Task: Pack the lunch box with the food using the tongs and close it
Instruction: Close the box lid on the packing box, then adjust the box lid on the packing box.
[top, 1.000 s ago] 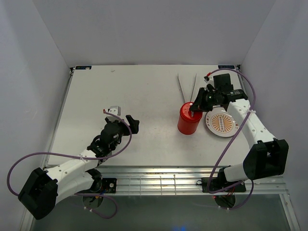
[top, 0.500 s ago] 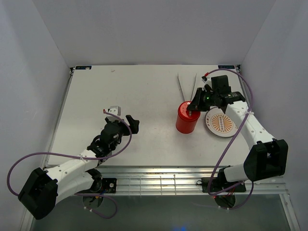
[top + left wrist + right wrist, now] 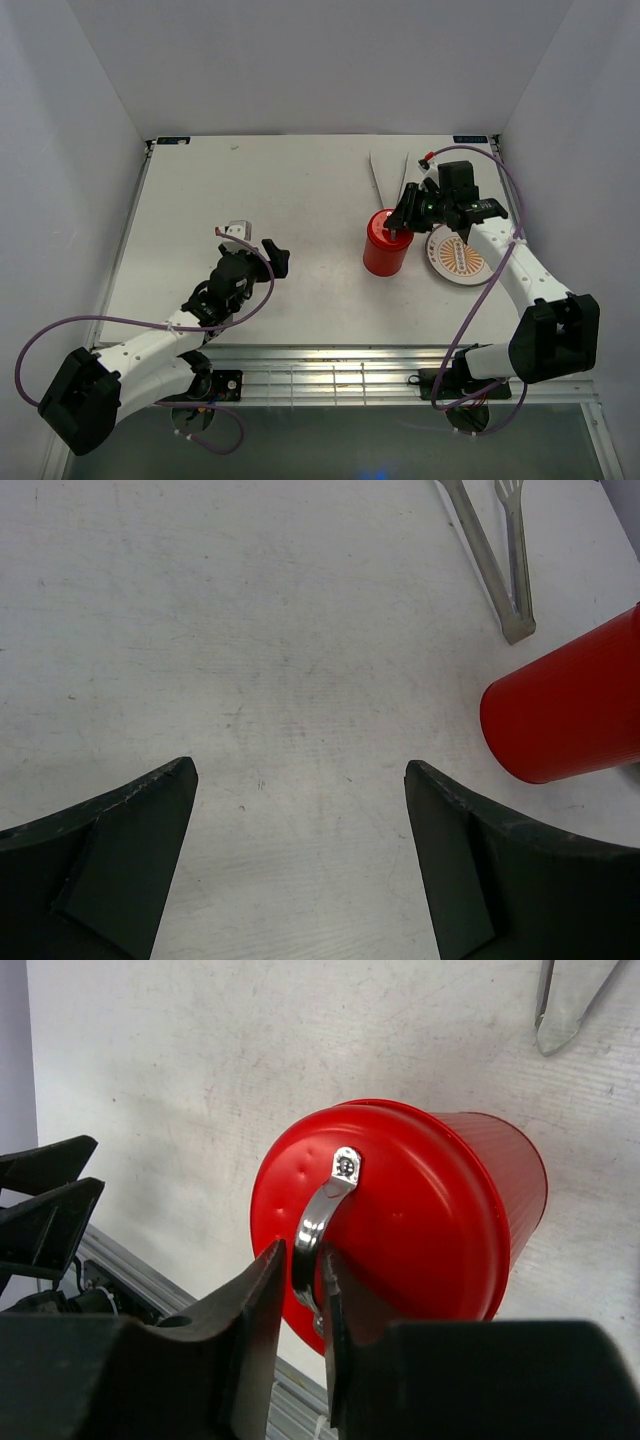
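The white table point(image 3: 280, 200) carries everything, and the tall red plastic cylinder of the lunch box point(image 3: 383, 252) stands right of its middle, so places below are taken from that box. Just to the box's right lies the round orange-patterned plate point(image 3: 457, 255); no food can be made out on it from above. Just beyond the box, on its far side, the long thin silver metal tongs point(image 3: 388, 180) lie flat, their long axis pointing away from the box and their joined end nearest it. Nobody holds them.

The left gripper point(image 3: 255, 245) hangs well apart to the box's left, jaws spread wide over bare table with nothing between them. In its wrist view the box point(image 3: 570, 720) sits off to the right of the open left gripper point(image 3: 298, 770).

The right gripper point(image 3: 400, 222) is on the box's top. Its wrist view shows the red lid seated on the lunch box point(image 3: 430, 1210), with a small curved silver metal strap handle point(image 3: 325, 1205) bolted across the lid. The strap's long axis runs straight into the slit of the right gripper point(image 3: 300, 1252), whose jaws stand narrow, one finger on each side of the strap. Whether they pinch it or merely flank it I cannot tell.

Judging by the seated lid and idle tongs, the task looks close to done. The next move probably belongs to the right arm: part the jaws and back off along the strap's line, so the box is not dragged or tipped
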`<state>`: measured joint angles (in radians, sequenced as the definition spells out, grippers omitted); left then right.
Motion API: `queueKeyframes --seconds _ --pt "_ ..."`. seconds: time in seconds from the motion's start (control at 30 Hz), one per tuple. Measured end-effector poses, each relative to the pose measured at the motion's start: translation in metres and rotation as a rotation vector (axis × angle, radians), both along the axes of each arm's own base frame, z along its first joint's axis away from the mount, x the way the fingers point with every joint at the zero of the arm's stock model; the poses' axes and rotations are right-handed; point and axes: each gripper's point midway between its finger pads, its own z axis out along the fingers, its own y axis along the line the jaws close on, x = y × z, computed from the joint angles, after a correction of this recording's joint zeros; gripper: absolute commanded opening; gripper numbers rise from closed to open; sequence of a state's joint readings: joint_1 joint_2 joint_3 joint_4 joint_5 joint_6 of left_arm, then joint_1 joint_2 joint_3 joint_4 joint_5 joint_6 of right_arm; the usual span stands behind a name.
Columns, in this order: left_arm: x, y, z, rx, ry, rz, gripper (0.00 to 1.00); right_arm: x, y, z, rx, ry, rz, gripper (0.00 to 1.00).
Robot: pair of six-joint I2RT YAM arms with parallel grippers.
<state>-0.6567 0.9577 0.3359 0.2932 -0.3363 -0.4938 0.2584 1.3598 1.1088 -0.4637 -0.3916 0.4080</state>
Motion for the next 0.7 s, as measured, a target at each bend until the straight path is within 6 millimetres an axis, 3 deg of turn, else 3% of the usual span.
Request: queueKeyframes --seconds 0.17,0.4,0.5,0.6,0.63,0.7 --pt "0.000 0.000 0.000 0.001 0.001 0.000 0.95 -0.002 0.001 0.005 -0.004 0.000 0.005 0.49" --pt "0.000 0.000 -0.001 0.002 0.002 0.000 0.95 -0.003 -0.007 0.012 -0.041 0.017 -0.031 0.53" --pt "0.000 0.000 -0.002 0.004 0.005 0.000 0.95 -0.003 -0.014 0.017 -0.054 0.016 -0.053 0.43" --pt "0.000 0.000 -0.005 0.010 0.013 0.000 0.95 -0.001 -0.018 0.030 -0.055 -0.018 -0.067 0.21" --pt "0.000 0.000 -0.005 0.010 0.014 -0.001 0.95 0.001 -0.019 0.035 -0.054 -0.037 -0.073 0.08" --pt "-0.001 -0.002 -0.005 0.007 0.015 -0.012 0.95 0.003 -0.022 0.045 -0.055 -0.078 -0.092 0.08"
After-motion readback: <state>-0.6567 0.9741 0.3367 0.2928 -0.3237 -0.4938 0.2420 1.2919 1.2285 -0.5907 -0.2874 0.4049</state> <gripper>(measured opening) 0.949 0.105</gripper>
